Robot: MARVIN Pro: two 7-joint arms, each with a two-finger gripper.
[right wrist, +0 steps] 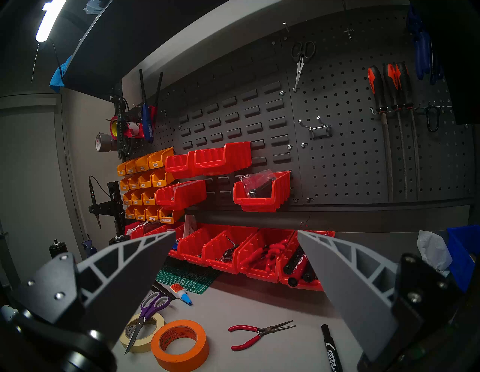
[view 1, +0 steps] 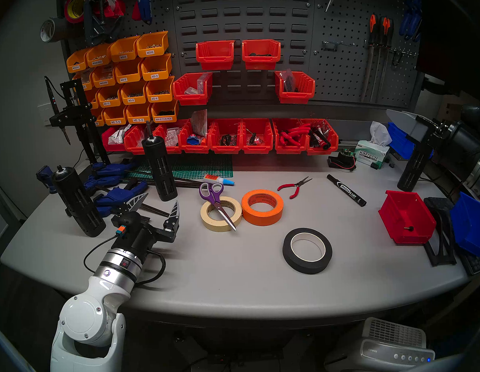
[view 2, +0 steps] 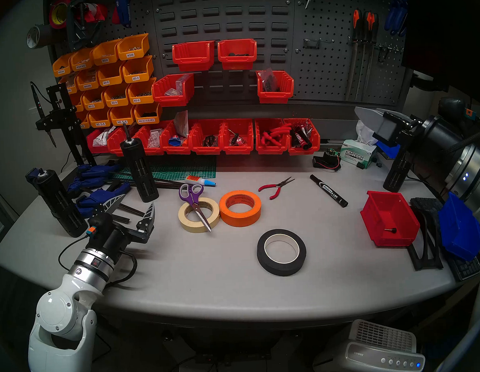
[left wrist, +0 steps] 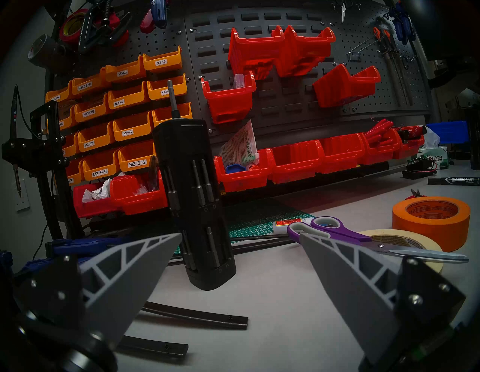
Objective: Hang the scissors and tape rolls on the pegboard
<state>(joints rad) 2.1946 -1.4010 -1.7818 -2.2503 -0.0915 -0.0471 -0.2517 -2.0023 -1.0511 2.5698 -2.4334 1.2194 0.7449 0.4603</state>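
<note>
Grey table point(view 1: 238, 279): scissors point(view 1: 216, 203) across beige roll point(view 1: 221, 213), right of gaping, empty left tool point(view 1: 158, 204).

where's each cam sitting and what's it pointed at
Head stereo pair: high, looking down on the table; left gripper open, right arm at the right edge.
Left wrist: low over the table, facing the bins; own fingers show.
Right wrist: higher, facing the pegboard; right gripper open.
All share the scissors lying across the beige tape roll.
</note>
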